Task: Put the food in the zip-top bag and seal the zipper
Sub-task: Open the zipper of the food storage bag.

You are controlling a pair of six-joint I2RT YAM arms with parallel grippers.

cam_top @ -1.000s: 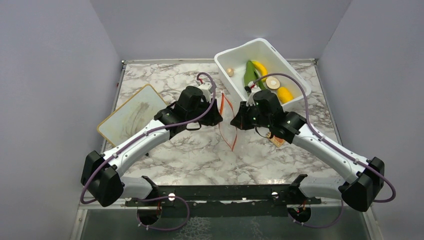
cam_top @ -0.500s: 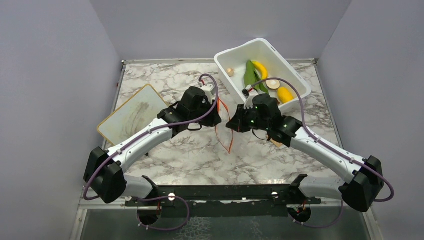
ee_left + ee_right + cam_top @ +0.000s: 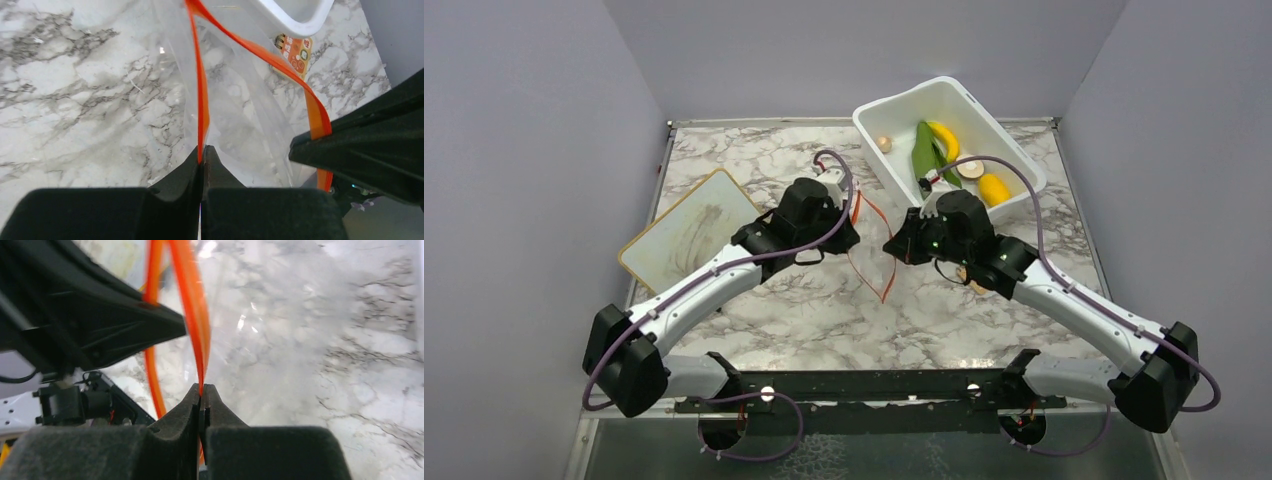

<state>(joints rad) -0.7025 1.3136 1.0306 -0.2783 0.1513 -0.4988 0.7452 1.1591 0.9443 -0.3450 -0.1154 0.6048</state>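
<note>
Seen from above, the zip-top bag (image 3: 871, 262) is held open at mid-table, with the food (image 3: 943, 135) in the white tub (image 3: 899, 95) at one o'clock; the left wrist view shows the left gripper (image 3: 202, 150) pinching one zipper (image 3: 202, 100) lip; the right wrist view shows the right gripper (image 3: 201, 389) pinching the other.

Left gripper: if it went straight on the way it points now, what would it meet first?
The left gripper is shut on the zipper, so the clear film of the zip-top bag lies straight before it. Past the film, it would probably meet the rim of the white tub; depth is unclear.
</note>
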